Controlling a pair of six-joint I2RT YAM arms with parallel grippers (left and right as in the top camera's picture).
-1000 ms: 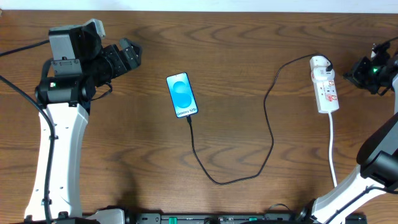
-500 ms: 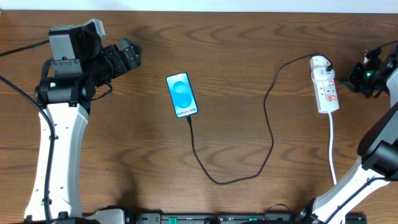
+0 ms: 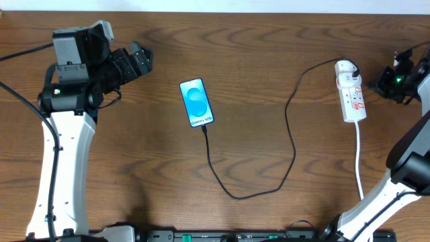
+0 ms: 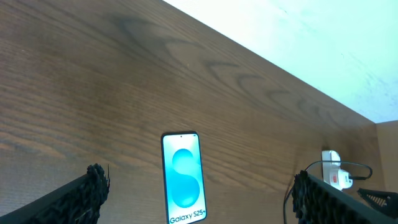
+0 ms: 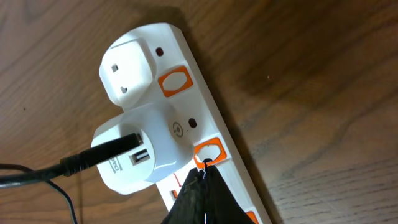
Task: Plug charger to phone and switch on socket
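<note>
The phone (image 3: 197, 103) lies face up mid-table with a bright blue screen; it also shows in the left wrist view (image 4: 183, 177). The black charger cable (image 3: 290, 138) runs from the phone's lower end in a loop to a white adapter (image 5: 144, 151) plugged into the white socket strip (image 3: 351, 93). My right gripper (image 5: 204, 167) is shut, its closed tips above an orange-rimmed switch (image 5: 209, 151) on the strip (image 5: 180, 106). In the overhead view it (image 3: 384, 82) sits just right of the strip. My left gripper (image 3: 138, 60) is open and empty, up and left of the phone.
The strip's white cord (image 3: 359, 161) runs toward the front edge at the right. A second orange-rimmed switch (image 5: 175, 81) sits beside an empty white plug cover (image 5: 127, 68). The table's far edge meets a white wall (image 4: 298, 37).
My right gripper has moved slightly left toward the socket strip. The left arm, phone and cable have not moved.
</note>
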